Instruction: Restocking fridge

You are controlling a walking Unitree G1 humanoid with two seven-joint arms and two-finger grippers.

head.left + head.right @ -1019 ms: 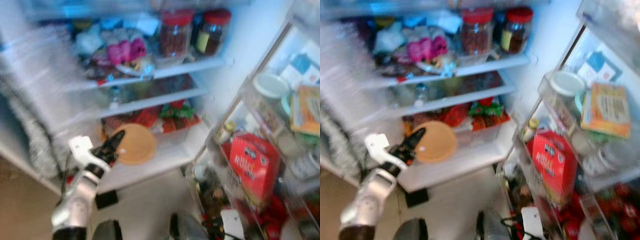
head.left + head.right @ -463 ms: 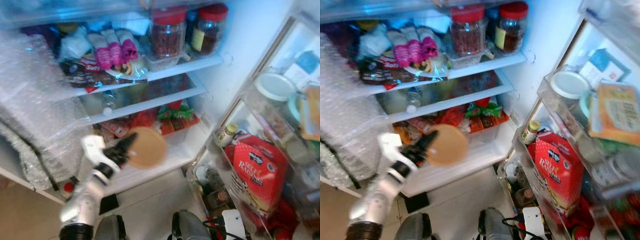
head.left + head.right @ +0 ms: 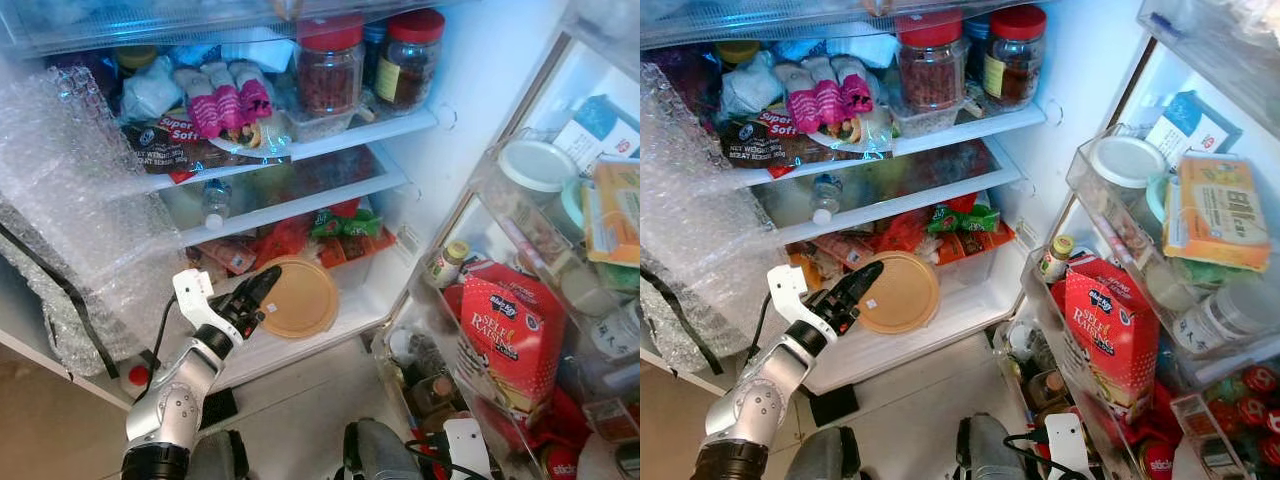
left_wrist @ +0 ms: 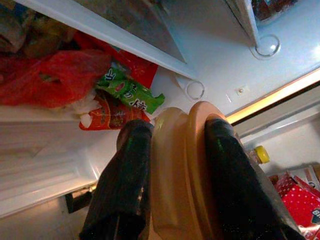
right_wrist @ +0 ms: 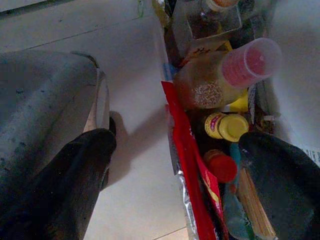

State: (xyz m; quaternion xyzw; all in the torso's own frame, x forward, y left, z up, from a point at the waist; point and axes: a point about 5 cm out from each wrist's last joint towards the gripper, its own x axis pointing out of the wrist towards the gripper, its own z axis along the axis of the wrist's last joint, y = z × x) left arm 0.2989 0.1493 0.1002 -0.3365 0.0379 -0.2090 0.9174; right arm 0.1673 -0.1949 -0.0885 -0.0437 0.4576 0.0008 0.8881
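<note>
Camera steadied; tan container (image 3: 297,297) has dropped lower since. Left gripper (image 3: 262,296) clamps its rim edgewise (flat, to slide in), at the front edge of the fridge's bottom shelf (image 3: 330,330). Right gripper (image 5: 175,170) hangs spread wide, idle. Beyond, snack packets (image 3: 340,222).

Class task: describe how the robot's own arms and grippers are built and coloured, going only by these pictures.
The left arm is a silver metal tube ending in a dark ribbed collar at the bottom. A white block sits at its wrist, with a thin black cable looping beside it. The left gripper has two long, glossy black fingers with blunt, rounded tips. The right gripper has the same thick black fingers.
</note>
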